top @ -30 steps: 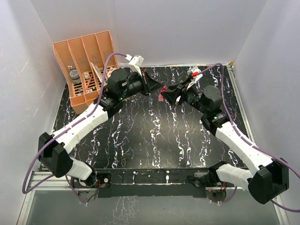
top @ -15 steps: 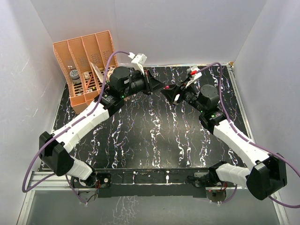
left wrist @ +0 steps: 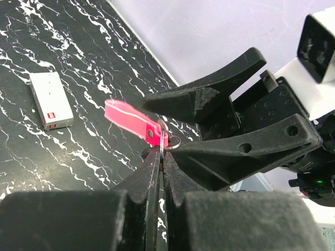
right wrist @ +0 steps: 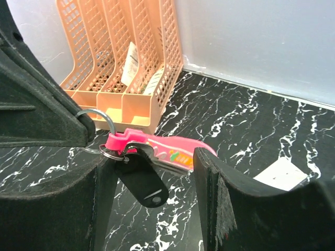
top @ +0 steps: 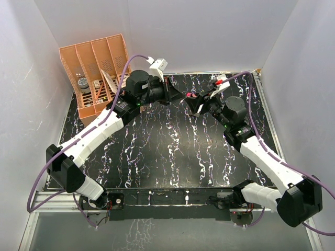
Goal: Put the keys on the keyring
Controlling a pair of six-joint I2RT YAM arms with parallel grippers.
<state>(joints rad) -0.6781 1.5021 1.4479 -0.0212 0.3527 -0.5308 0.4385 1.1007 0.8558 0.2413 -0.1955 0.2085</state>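
Note:
The keyring (right wrist: 175, 150), a magenta-pink strap, hangs in the air between the two grippers over the back of the table (top: 157, 151). It is a pink speck in the top view (top: 189, 96). My right gripper (right wrist: 153, 157) is part open around the strap, which spans its fingers lengthwise. A small split ring (right wrist: 111, 153) with a black tag (right wrist: 145, 182) hangs at the strap's end. My left gripper (left wrist: 162, 150) is shut on the keyring's metal ring, a thin silvery piece seen edge-on. This wire loop (right wrist: 98, 117) reaches the strap's ring end (left wrist: 155, 132).
An orange file rack (top: 97, 70) with papers and small items stands at the back left. A small white rectangular box (left wrist: 51, 100) lies on the black marbled table under the grippers. White walls close in the back and sides.
The right gripper has shifted a little, and the left has hardly moved. Their fingertips now meet at the strap's ring end.

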